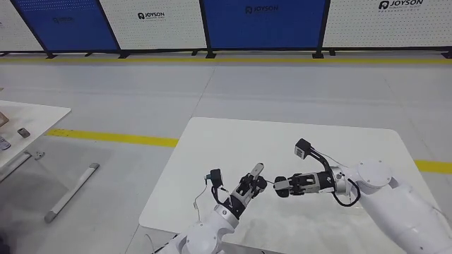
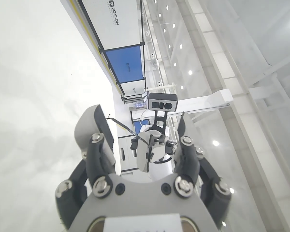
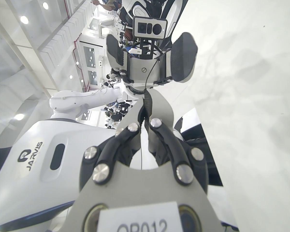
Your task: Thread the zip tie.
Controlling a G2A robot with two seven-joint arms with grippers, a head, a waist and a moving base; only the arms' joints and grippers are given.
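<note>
- zip tie [image 2: 122, 125]: thin black strap pinched in the right gripper [image 3: 145, 96], whose fingers are pressed together on it. The free end pokes out past the tips.
- left gripper [image 2: 140, 115]: fingers spread wide and holding nothing.
- In the top view both grippers hang over the white table [image 1: 212, 148], nose to nose and almost tip to tip. The right one sits at about 3 o'clock of the left.
- Strap long axis: roughly 9-to-3 in the top view, running from the right gripper's tips straight toward the left gripper's mouth.
- The strap tip lies inside the left gripper's gap but off-centre, close beside one pad [image 2: 104, 126]. Can't tell whether it touches.
- Can't make out which end is the head and which the tail; too thin.
- Judgement: the left arm is the one nearer the free end, so the coming move turns on centring that tip between the open fingers before they close. With the tip off to one side, the closing pad may push it away.
</note>
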